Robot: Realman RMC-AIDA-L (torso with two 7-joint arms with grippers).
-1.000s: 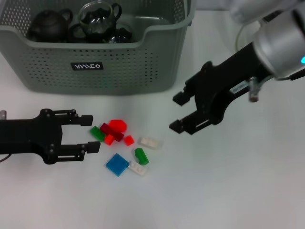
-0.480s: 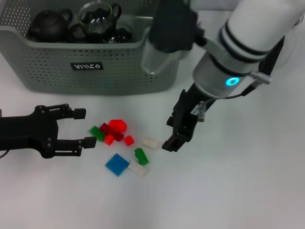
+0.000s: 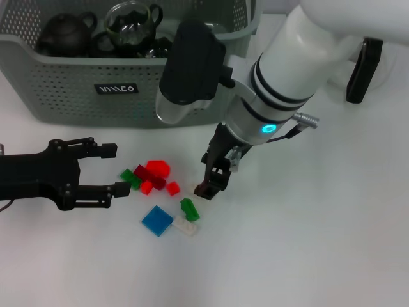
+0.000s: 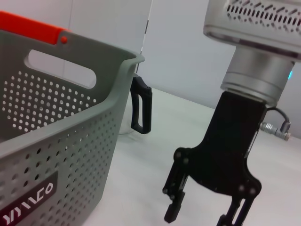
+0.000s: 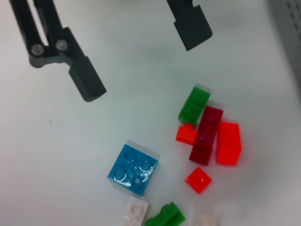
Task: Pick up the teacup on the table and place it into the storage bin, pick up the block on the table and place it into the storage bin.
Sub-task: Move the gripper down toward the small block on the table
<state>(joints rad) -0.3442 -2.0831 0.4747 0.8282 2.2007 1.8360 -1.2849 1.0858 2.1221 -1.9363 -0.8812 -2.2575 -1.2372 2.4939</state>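
- Right gripper [image 3: 206, 187]: pointed straight down, tips at or just above the bench [image 3: 319, 243]. From the left wrist view the fingers stand a little apart with nothing seen between them. A white block lying beneath it is barely visible in the head view; contact cannot be confirmed.
- Left gripper [image 3: 115, 169]: wide open and empty, held roughly level well above the bench, facing the pile of blocks [image 3: 160, 192].
- Risk 1: the blocks lie close together. Closing on one may nudge the green block [image 3: 189, 209], just below and to the left of the right gripper's tips, or catch two pieces at once.
- Risk 2: the target is low and flat, so a slightly high closure would likely slip off it, and a low one would press the tips into the bench.
- Risk 3: the two grippers face the same pile, so a simultaneous approach could bring them into collision.
- Pile position: the red cluster [image 3: 156, 171] sits to the left of the right gripper and just ahead of the left gripper's fingertips; the blue plate [image 3: 157, 220] lies nearer the camera than both.
- Bin [image 3: 128, 89]: behind both grippers, well apart from the pile. Dark teaware [image 3: 131, 25] already sits inside it; a teacup remains visible on the bench.
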